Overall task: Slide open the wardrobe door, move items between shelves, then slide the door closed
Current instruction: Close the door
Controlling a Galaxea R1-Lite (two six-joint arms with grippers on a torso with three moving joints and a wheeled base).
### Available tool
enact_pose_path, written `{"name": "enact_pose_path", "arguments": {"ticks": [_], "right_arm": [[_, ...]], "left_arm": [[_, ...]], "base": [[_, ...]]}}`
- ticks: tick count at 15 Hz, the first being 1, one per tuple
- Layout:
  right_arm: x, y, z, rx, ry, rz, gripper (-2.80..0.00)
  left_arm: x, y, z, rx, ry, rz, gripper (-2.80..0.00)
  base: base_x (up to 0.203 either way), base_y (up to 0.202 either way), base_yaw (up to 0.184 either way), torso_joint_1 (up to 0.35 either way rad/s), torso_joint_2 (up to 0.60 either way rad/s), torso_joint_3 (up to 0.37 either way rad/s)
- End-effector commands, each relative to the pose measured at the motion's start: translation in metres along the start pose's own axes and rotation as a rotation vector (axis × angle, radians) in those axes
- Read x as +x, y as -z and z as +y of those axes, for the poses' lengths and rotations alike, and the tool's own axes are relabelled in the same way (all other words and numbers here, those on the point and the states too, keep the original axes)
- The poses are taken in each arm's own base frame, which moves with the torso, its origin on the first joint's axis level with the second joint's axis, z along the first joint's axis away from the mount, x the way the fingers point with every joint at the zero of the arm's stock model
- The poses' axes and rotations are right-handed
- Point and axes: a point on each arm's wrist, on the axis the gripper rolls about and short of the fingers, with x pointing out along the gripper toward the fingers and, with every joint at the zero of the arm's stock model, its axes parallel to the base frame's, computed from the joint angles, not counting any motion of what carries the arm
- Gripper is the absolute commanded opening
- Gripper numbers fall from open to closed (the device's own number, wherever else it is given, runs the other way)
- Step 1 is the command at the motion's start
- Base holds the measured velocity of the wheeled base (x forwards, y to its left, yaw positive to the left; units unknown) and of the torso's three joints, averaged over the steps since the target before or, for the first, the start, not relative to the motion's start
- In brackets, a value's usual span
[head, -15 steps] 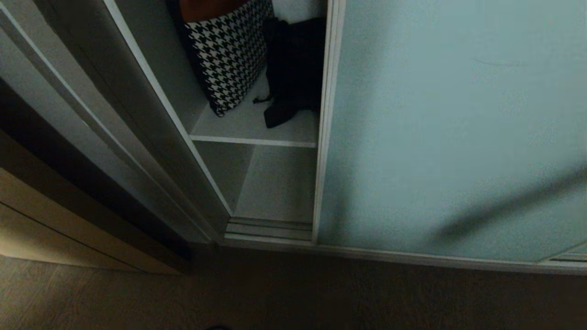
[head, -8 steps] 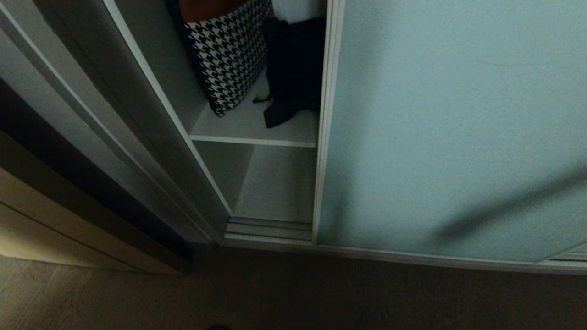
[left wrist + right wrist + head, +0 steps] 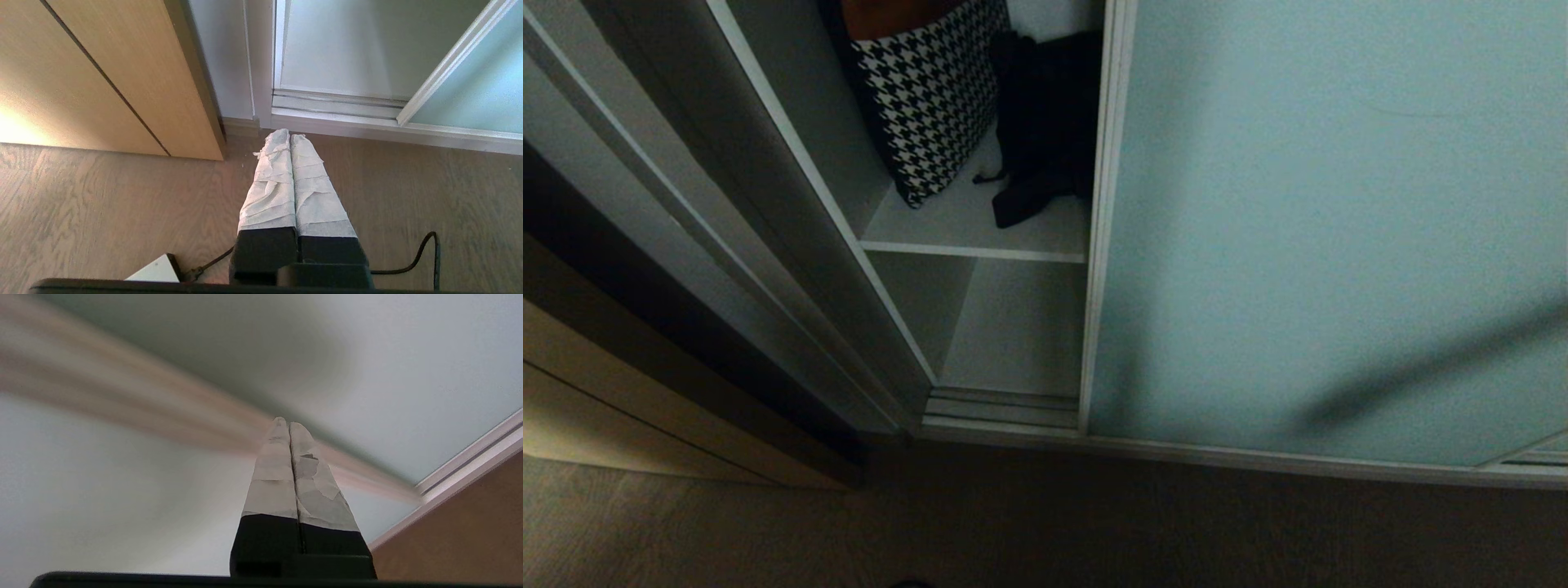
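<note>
The sliding wardrobe door [image 3: 1323, 245], a frosted teal pane with a slim silver frame, stands partly open and leaves a narrow gap on its left. In that gap the black fabric bundle [image 3: 1045, 122] lies on the upper shelf [image 3: 947, 224], with a strap trailing toward the front edge. A lower shelf [image 3: 1021, 335] below it is bare. Neither gripper is in the head view. My right gripper [image 3: 288, 424] is shut and empty, with its tips close to the door's pane [image 3: 122, 477]; I cannot tell whether they touch. My left gripper [image 3: 289, 136] is shut and empty, low over the floor.
A black-and-white houndstooth cushion [image 3: 931, 90] leans beside the bundle on the upper shelf. A beige wooden cabinet [image 3: 102, 73] stands left of the wardrobe. The door's floor track [image 3: 335, 102] runs along the wooden floor [image 3: 102, 212]. An arm's shadow crosses the door's lower right.
</note>
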Motion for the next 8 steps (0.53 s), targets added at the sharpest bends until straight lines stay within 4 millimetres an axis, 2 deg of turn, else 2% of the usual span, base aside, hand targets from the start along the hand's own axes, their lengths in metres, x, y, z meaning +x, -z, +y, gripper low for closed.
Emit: {"name": "enact_pose_path", "arguments": {"ticks": [1, 4, 8], "right_arm": [[0.01, 0.005, -0.004, 0.004, 0.023, -0.024, -2.8], [0.02, 0.011, -0.01, 0.018, 0.043, -0.03, -2.8], [0.028, 0.02, -0.009, 0.038, 0.039, -0.003, -2.8]], "left_arm": [[0.0, 0.0, 0.0, 0.0, 0.0, 0.001, -2.8], [0.0, 0.0, 0.0, 0.0, 0.0, 0.001, -2.8], [0.0, 0.0, 0.0, 0.0, 0.0, 0.001, -2.8]], "base": [[0.0, 0.0, 0.0, 0.0, 0.0, 0.0], [0.0, 0.0, 0.0, 0.0, 0.0, 0.0], [0.0, 0.0, 0.0, 0.0, 0.0, 0.0]]}}
